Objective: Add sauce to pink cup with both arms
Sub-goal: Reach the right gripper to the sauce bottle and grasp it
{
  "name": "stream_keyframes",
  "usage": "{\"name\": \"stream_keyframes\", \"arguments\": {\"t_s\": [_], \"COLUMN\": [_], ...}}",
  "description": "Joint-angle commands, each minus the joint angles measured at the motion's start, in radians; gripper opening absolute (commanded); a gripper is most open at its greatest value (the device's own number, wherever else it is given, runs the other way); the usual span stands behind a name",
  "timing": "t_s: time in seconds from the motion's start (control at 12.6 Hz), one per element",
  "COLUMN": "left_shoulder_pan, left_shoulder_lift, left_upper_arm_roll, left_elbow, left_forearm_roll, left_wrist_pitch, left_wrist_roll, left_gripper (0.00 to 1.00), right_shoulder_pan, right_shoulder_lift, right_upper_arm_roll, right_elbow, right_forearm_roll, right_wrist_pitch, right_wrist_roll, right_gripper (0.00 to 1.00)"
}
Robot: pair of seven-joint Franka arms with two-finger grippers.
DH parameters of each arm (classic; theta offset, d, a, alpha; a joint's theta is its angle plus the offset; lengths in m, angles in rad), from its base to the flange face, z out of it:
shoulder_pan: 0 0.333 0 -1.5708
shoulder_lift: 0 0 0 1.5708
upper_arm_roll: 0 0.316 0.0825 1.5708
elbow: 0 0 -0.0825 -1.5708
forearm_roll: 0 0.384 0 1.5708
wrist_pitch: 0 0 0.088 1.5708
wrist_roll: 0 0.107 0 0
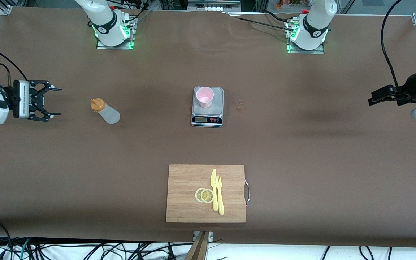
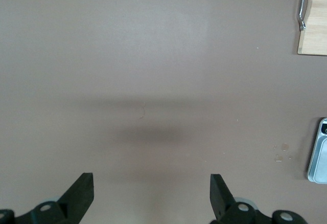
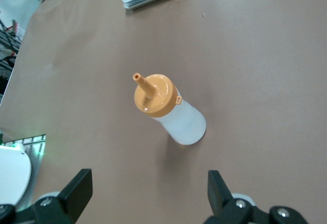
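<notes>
Brown table [image 1: 302, 151], both arms at its ends, the right one moving toward the sauce.
Pink cup [image 1: 204, 96] stands on the scale [image 1: 207, 115] mid-table; the sauce [image 1: 105, 111] stands upright toward the right arm's end, near the spread, empty right gripper [image 1: 56, 102]; left gripper [image 2: 152, 196] also spread, empty.

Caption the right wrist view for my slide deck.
Right gripper, jaws open, approaches the upright sauce bottle on the brown table.
</notes>
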Motion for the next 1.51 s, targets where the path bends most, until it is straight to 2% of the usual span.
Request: {"name": "stream_keyframes", "arguments": {"t_s": [0.0,0.48,0.88,1.03,1.11,1.27,1.43], "left_shoulder_pan": [0.009,0.000,-0.006,-0.007,-0.009,-0.009,0.014], "left_shoulder_lift": [0.032,0.032,0.032,0.026,0.021,0.021,0.017], "left_upper_arm_roll": [0.000,-0.009,-0.016,-0.026,-0.047,-0.131,-0.135], "left_elbow": [0.038,0.076,0.078,0.079,0.078,0.079,0.079], "left_forearm_roll": [0.001,0.015,0.014,0.017,0.030,0.133,0.124], "left_wrist_pitch": [0.023,0.020,0.015,-0.026,-0.054,-0.054,-0.051], "left_wrist_roll": [0.003,0.012,0.012,0.012,0.011,0.005,0.018], "left_gripper": [1.00,1.00,1.00,1.00,1.00,1.00,1.00], "right_shoulder_pan": [-0.013,-0.011,0.004,0.033,0.035,0.042,0.051], "right_shoulder_lift": [0.057,0.220,0.272,0.278,0.278,0.272,0.269], "right_upper_arm_roll": [0.005,0.005,0.007,0.007,0.008,0.011,0.014], "right_elbow": [0.002,0.002,0.000,-0.006,-0.017,-0.040,-0.058], "right_forearm_roll": [0.082,0.228,0.271,0.271,0.281,0.292,0.294], "right_wrist_pitch": [-0.010,-0.028,-0.028,-0.030,-0.028,-0.028,-0.028], "right_wrist_roll": [-0.162,-0.449,-0.528,-0.526,-0.525,-0.526,-0.528], "right_gripper": [1.00,1.00,1.00,1.00,1.00,1.00,1.00]}}
